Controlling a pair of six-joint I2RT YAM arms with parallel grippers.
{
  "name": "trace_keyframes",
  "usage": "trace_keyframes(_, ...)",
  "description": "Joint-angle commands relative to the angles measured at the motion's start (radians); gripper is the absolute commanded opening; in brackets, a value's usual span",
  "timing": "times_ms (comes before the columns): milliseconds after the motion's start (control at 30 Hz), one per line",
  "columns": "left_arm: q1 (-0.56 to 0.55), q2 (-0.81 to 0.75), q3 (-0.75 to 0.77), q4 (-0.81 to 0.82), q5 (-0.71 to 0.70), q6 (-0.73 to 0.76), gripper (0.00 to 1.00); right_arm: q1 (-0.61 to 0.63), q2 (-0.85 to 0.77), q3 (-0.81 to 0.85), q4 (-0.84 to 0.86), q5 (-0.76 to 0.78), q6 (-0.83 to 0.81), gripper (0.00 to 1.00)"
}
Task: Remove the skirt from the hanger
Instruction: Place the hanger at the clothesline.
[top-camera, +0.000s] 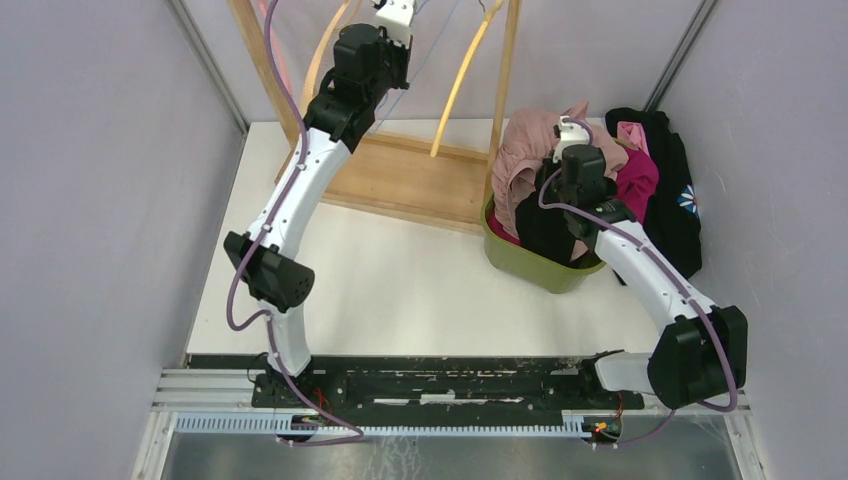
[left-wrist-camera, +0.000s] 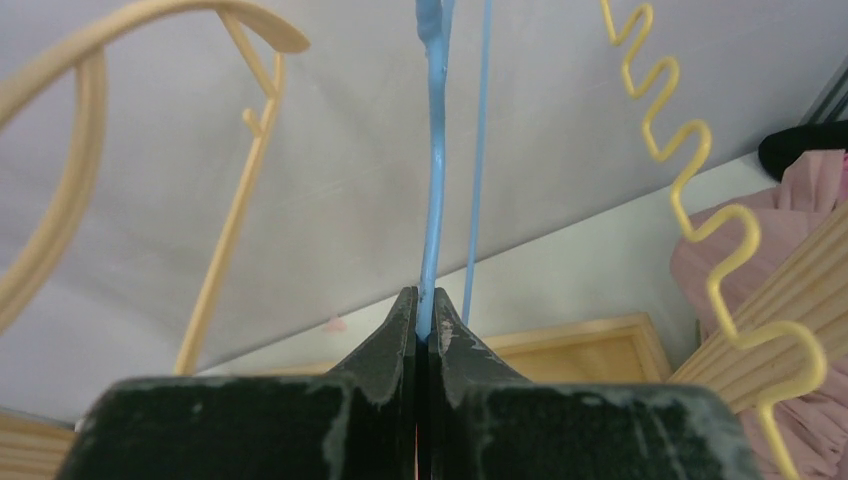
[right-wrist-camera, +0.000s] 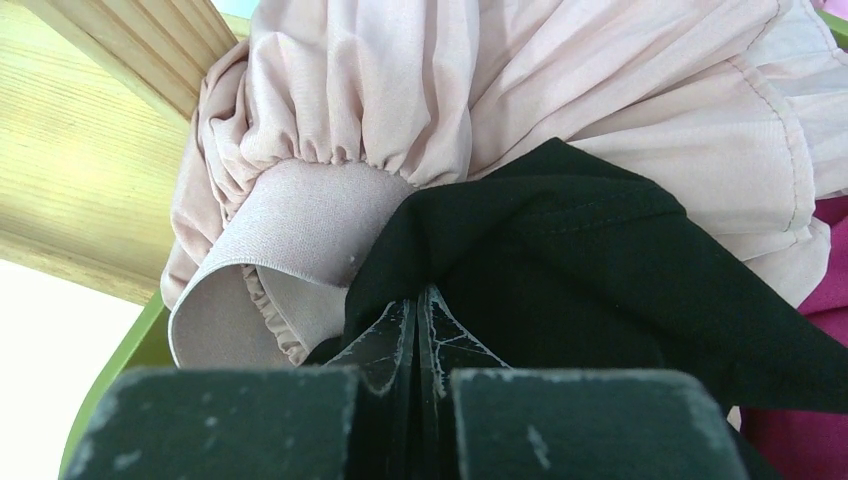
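A rack (top-camera: 400, 180) stands at the far side of the table (top-camera: 400, 290). A bin (top-camera: 530, 262) sits just beside its right post, and a heap of clothes (top-camera: 670, 190) lies right of the bin. The left gripper (left-wrist-camera: 425, 320) is up at the rack, pinching a hanger (left-wrist-camera: 432, 200) that hangs between a second hanger (top-camera: 322, 55) on its left and a third hanger (top-camera: 463, 75) on its right. Over the bin, the right gripper (right-wrist-camera: 418, 305) pinches a garment (right-wrist-camera: 600, 260) lying against a skirt (right-wrist-camera: 450, 90) piled in the bin.
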Motion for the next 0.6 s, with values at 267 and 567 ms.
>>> trace_keyframes(267,0.046,-0.189,-0.322,0.077,-0.047,0.013,0.05,-0.001,-0.044,0.016,0.013,-0.001,0.000,0.04)
trace_keyframes(567,0.051,-0.274,-0.291,0.056,0.033,0.057,0.72,-0.001,-0.078,0.036,-0.014,0.010,-0.021,0.50)
